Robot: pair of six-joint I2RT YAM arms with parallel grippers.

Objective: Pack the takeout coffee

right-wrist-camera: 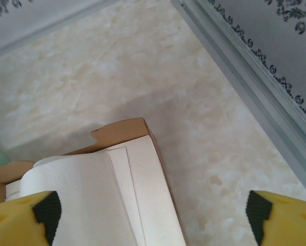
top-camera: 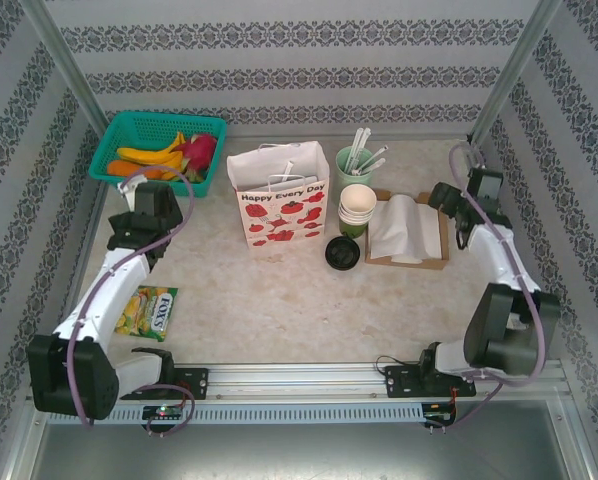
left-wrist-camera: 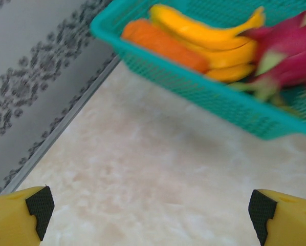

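1. Where the paper bag [top-camera: 279, 195] ends on its right, the takeout coffee [top-camera: 341, 252] stands upright on the counter [top-camera: 269, 310], lid up, just in front of the stack of cups [top-camera: 356, 208].
2. Bearing: the coffee lies left of the right end effector [right-wrist-camera: 153, 210] and nearer the arm bases, with the napkin tray [top-camera: 419, 264] between them. Its long axis is vertical.
3. Right end effector: jaws spread wide, holding nothing, angled down over the napkins [right-wrist-camera: 91, 195]. Judged the nearer.
4. Left end effector [left-wrist-camera: 150, 210]: jaws spread wide, holding nothing, facing the fruit basket [left-wrist-camera: 204, 97], well apart from the coffee.
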